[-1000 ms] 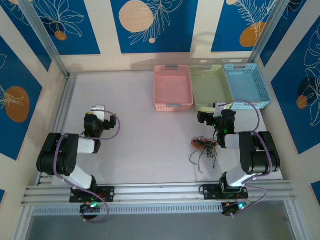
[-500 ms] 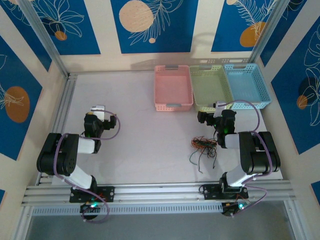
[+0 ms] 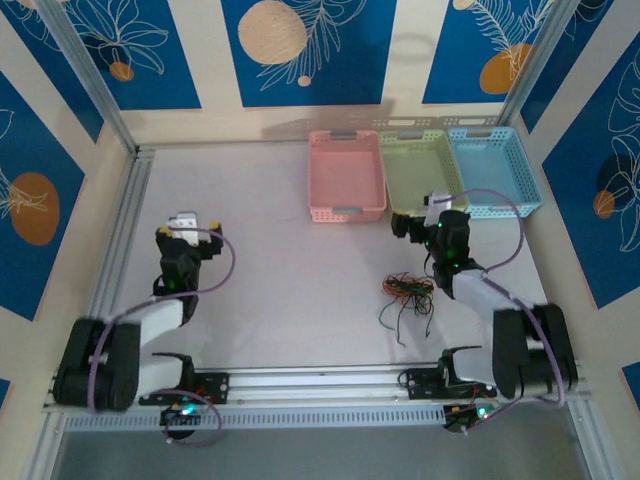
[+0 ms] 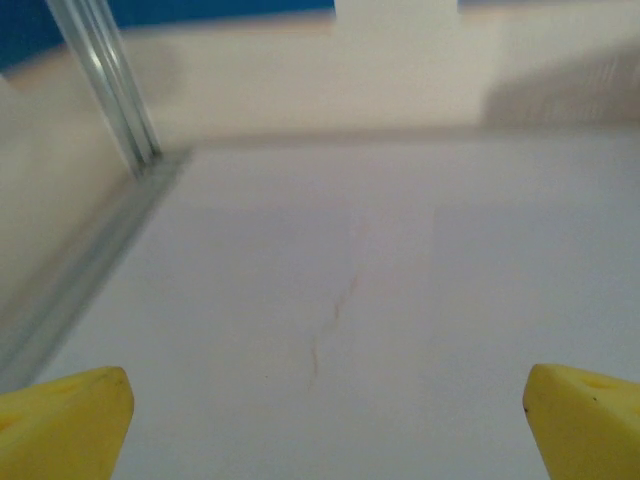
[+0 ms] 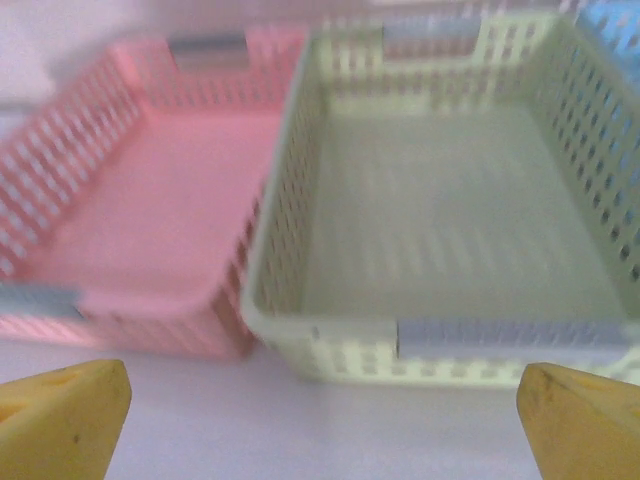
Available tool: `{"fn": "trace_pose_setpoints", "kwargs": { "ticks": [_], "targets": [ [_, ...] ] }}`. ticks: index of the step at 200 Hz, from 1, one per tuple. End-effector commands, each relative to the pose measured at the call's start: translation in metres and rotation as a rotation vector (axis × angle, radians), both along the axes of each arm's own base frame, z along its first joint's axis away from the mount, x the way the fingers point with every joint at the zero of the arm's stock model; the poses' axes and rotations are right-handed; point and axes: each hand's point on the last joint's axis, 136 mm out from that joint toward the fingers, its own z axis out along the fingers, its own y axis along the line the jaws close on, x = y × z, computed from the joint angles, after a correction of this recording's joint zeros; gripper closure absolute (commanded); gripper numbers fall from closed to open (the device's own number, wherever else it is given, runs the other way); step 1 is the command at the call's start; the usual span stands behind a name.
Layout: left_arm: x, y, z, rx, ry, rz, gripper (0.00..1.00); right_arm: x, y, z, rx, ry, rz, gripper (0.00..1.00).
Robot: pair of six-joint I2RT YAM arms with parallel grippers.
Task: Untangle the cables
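Tangled thin black, orange-red and green cables (image 3: pixel 405 295) lie loose — right gripper (image 5: pixel 320 420) gaping empty just beyond them, left gripper (image 4: pixel 320 420) likewise, well to their left.

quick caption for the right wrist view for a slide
Right gripper, jaws open, facing the empty pink basket and green basket standing side by side.

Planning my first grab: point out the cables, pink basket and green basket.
cables (image 3: pixel 406 289), top external view, middle of the tangle
pink basket (image 3: pixel 347 213), top external view, near rim
green basket (image 5: pixel 505 336), right wrist view, near rim
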Motion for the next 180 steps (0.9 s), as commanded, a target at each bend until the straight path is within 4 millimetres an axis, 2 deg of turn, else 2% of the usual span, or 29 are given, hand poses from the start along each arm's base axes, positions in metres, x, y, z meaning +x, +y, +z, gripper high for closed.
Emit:
{"fn": "trace_pose_setpoints", "kwargs": {
  "ticks": [1, 16, 31, 47, 68, 84, 105, 125, 149, 165, 180],
  "targets": [
    [-0.015, 0.008, 0.028, -0.207, -0.009, 0.080, 0.00, -0.012, -0.014, 0.029, 0.144, 0.082, -0.119, 0.01],
    [-0.021, 0.000, 0.032, -0.337, 0.116, 0.075, 0.00, -0.025, -0.024, 0.031, 0.278, 0.203, -0.213, 0.01],
    [-0.024, -0.024, 0.037, -0.403, 0.252, -0.031, 0.00, -0.039, -0.008, 0.034, 0.370, 0.313, -0.124, 0.01],
    [-0.038, -0.046, 0.039, -0.499, 0.363, -0.119, 0.00, -0.056, 0.001, 0.032, 0.395, 0.421, -0.105, 0.01],
    [-0.061, -0.080, 0.065, -0.571, 0.414, -0.320, 0.00, -0.076, -0.007, 0.024, 0.364, 0.522, -0.167, 0.02],
    [-0.083, -0.098, 0.085, -0.594, 0.446, -0.440, 0.02, -0.077, -0.016, 0.032, 0.331, 0.526, -0.198, 0.02],
    [-0.113, -0.108, 0.101, -0.533, 0.508, -0.543, 0.04, -0.062, -0.032, 0.045, 0.295, 0.525, -0.262, 0.05],
    [-0.131, -0.098, 0.097, -0.435, 0.544, -0.523, 0.04, -0.035, -0.050, 0.041, 0.257, 0.574, -0.322, 0.08],
    [-0.137, -0.082, 0.079, -0.376, 0.532, -0.443, 0.06, -0.001, -0.079, 0.025, 0.226, 0.648, -0.427, 0.10],
    [-0.137, -0.079, 0.062, -0.390, 0.528, -0.417, 0.08, 0.024, -0.091, 0.013, 0.230, 0.685, -0.451, 0.12],
    [-0.137, -0.079, 0.065, -0.384, 0.525, -0.421, 0.09, 0.045, -0.104, 0.003, 0.191, 0.730, -0.477, 0.13]
  ]
}}
